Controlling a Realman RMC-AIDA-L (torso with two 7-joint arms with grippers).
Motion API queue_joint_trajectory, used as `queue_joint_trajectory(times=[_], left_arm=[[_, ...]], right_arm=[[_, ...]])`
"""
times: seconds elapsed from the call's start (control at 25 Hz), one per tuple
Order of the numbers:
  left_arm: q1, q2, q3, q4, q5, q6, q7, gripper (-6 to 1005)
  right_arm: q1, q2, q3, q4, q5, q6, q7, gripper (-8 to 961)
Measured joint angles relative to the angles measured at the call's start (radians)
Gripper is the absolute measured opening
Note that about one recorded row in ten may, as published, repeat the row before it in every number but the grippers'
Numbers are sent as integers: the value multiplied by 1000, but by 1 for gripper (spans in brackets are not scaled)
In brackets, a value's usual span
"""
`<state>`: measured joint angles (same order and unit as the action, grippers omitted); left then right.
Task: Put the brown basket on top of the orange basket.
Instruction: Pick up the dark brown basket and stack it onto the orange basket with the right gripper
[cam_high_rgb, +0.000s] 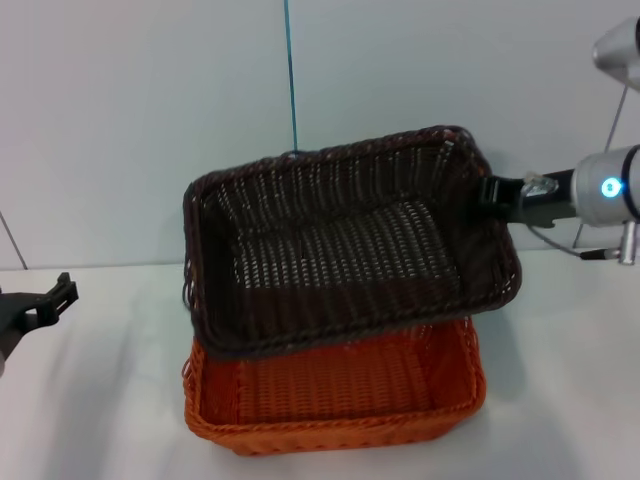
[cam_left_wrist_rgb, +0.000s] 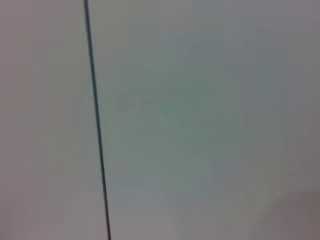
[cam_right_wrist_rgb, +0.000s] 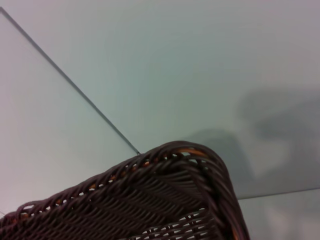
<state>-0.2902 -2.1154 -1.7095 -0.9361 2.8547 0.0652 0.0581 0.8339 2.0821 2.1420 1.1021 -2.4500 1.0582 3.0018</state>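
White tabletop (cam_high_rgb: 560, 400) and pale wall frame the scene. Right gripper (cam_high_rgb: 492, 192) holds the brown basket (cam_high_rgb: 340, 250) by its right rim, jaws closed on the braid, tilted in the air above the orange basket (cam_high_rgb: 340, 400) (apparently not yet seated). It looks light and stiff; the rim suits gripping. Left gripper (cam_high_rgb: 55, 298) idles far left, jaws apparently parted.
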Motion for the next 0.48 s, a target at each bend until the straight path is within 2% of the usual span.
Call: queue_joint_trajectory(times=[0.12, 0.4, 0.48], left_arm=[[3, -3, -17, -19, 0, -20, 8, 902], [15, -7, -29, -52, 0, -63, 34, 903], [17, -9, -35, -60, 0, -70, 39, 870]], right_arm=[[-16, 2, -86, -28, 48, -73, 0, 133], [-20, 0, -149, -94, 76, -129, 0, 132], [-21, 0, -172, -105, 77, -142, 0, 132]])
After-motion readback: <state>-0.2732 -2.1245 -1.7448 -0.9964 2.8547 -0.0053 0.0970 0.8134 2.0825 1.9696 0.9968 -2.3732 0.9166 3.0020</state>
